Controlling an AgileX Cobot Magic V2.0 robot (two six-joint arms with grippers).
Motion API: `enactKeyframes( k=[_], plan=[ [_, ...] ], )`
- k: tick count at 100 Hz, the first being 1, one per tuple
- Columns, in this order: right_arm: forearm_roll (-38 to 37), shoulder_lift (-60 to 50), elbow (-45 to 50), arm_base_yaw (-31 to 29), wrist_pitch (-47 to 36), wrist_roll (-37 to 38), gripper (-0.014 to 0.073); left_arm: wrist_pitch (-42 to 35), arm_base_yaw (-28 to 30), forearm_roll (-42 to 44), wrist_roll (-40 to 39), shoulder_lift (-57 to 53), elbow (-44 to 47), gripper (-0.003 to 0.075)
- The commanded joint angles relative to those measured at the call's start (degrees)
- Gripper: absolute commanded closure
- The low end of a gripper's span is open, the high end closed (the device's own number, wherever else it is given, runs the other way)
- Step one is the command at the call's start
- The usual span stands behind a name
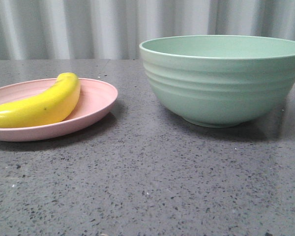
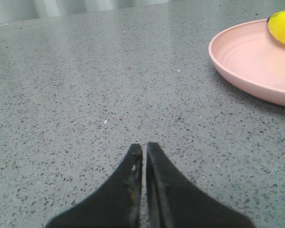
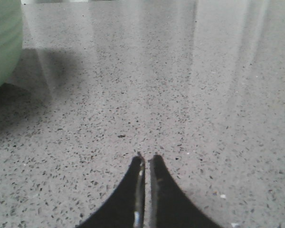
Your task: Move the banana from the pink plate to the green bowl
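Soft, even light fills the front and left wrist views. In the front view the green bowl [image 1: 221,78] and pink plate [image 1: 96,101] cast short, diffuse shadows on the speckled worktop [image 1: 147,187], whose near edge looks slightly soft. The right wrist view shows broad pale glare streaks across the worktop and a dark shadow beside the bowl. The banana [image 1: 44,103] carries a mild sheen.

Banana [image 1: 43,105]: 1. Plate [image 1: 96,103]: 1. Bowl [image 1: 221,83]: 1. Pincers: 2, left pincer [image 2: 144,148], right pincer [image 3: 147,159].
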Motion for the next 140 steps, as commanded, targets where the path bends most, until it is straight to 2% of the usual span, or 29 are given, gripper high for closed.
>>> enactKeyframes(
  k=[1, 20, 53, 75, 140],
  plan=[
    [-0.75, -1.3, 1.11, -0.24, -2.13, -0.05, 0.0662, -5.3, 0.08, -0.07, -0.36, -1.68, 0.54, 0.0741],
    [-0.75, -1.3, 1.11, -0.24, -6.74, -0.05, 0.0662, -6.05, 0.08, -0.07, -0.36, -1.68, 0.54, 0.0741],
    [-0.75, -1.3, 1.11, -0.24, -7.96, -0.05, 0.0662, -11.43, 0.08, -0.07, -0.36, -1.68, 0.54, 0.0741],
    [-0.75, -1.3, 1.11, -0.24, -16.74, -0.05, 0.0662, -11.3, 0.08, -0.07, -0.36, -1.68, 0.54, 0.0741],
    [-0.75, -1.3, 1.11, -0.24, -16.5, -0.05, 0.0662, -11.67, 0.08, -0.17, -0.36, -1.68, 0.54, 0.0741]
  ],
)
